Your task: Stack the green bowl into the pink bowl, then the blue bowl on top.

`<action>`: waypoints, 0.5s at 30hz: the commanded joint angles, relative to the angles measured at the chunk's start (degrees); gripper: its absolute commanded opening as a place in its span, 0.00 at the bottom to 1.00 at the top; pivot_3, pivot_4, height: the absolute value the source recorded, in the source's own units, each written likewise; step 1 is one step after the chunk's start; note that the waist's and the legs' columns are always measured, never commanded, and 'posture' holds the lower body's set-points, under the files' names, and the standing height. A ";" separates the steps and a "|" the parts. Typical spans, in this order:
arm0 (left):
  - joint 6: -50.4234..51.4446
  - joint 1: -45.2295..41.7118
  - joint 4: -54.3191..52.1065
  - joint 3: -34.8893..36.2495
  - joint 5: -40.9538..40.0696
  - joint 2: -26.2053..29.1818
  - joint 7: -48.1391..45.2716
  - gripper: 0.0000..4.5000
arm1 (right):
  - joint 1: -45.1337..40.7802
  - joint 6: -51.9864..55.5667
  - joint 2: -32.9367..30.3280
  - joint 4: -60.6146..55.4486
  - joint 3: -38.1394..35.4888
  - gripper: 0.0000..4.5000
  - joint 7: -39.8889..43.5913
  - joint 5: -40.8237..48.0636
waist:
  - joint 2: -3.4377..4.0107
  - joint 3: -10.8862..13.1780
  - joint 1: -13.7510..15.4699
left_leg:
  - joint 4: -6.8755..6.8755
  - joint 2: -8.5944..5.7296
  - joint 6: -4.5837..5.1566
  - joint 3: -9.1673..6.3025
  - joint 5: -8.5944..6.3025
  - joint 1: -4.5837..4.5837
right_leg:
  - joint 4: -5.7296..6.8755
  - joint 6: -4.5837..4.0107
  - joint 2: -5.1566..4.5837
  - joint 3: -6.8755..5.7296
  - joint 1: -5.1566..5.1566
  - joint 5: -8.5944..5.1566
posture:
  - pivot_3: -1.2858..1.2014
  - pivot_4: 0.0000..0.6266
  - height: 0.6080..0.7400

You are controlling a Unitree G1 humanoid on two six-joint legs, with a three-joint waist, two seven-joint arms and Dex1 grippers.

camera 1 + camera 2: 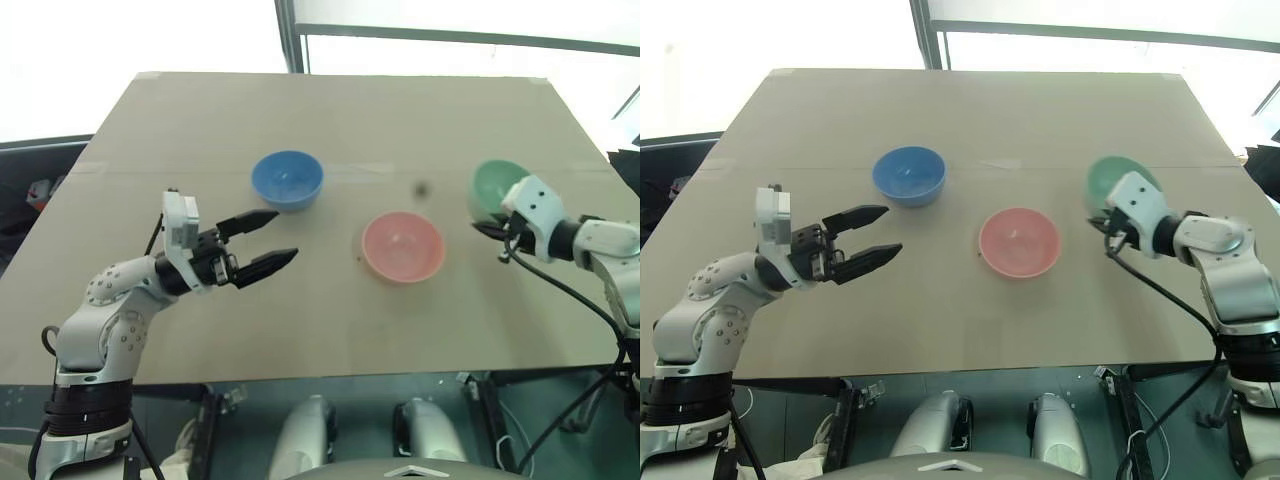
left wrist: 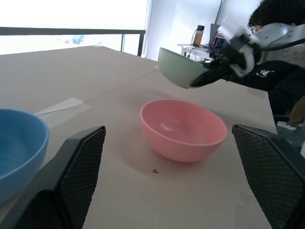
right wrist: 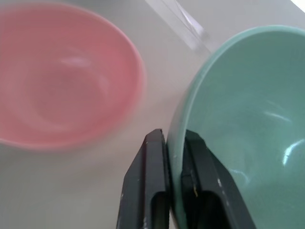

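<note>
I see the big brown table (image 1: 330,110) first, and everything sits on it or hangs over it. I will use the pink bowl (image 1: 403,246) as my marker, since it rests near the middle of the table, right side up and with nothing in it.

My left arm (image 1: 110,310) reaches in from the left side of the pink bowl, well apart from it. My right arm (image 1: 1225,270) comes in from the other side.

The blue bowl (image 1: 287,179) sits on the table to the left of the pink bowl and a bit farther back, near it but not touching.

The green bowl (image 1: 497,186) is to the right of the pink bowl, lifted off the table and tilted. In the left wrist view I can see it up in the air above and behind the pink bowl.

My right gripper (image 3: 174,152) is pinched tight on the green bowl's rim, one finger inside and one outside.

My left gripper (image 1: 265,240) has its fingers spread wide with nothing between them. It points toward the pink bowl, just in front of the blue bowl.

A tiny dark speck (image 2: 155,171) lies on the table right by the pink bowl.
</note>
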 commanded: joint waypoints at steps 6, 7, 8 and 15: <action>-4.57 -3.61 1.64 -0.72 5.80 -1.85 5.23 1.00 | -3.02 1.69 3.58 -3.70 14.43 0.01 -3.05 -2.59 | -0.07 -0.03 1.00 | 0.05 -0.10 0.00 -0.05 0.00 -0.02 | 0.05 0.00 -0.03 -0.05 0.00 0.00 | 0.52 0.24 1.00; -4.67 -3.94 1.80 -0.74 6.05 -1.90 5.50 1.00 | -3.19 1.02 3.85 -1.88 15.31 0.17 -3.41 -3.38 | -0.08 -0.03 1.02 | 0.05 -0.12 0.00 -0.05 0.00 -0.04 | 0.07 0.00 -0.05 -0.05 -0.01 0.00 | 0.52 0.24 1.00; -4.67 -4.18 1.90 -0.75 6.17 -1.95 5.69 1.00 | -3.41 0.30 3.54 -0.57 16.25 0.22 -3.24 -4.27 | -0.08 -0.03 1.01 | 0.05 -0.15 0.01 -0.06 0.00 -0.07 | 0.08 0.00 -0.05 -0.06 -0.01 0.00 | 0.52 0.24 1.00; -5.20 -5.36 -0.24 -2.79 17.04 -1.34 16.60 1.00 | -4.58 2.79 4.77 -3.25 5.96 0.82 -2.38 3.97 | -0.08 -0.02 0.85 | 0.04 -0.13 0.01 -0.04 0.00 -0.06 | 0.08 0.00 -0.02 -0.07 -0.02 0.00 | 0.52 0.24 1.00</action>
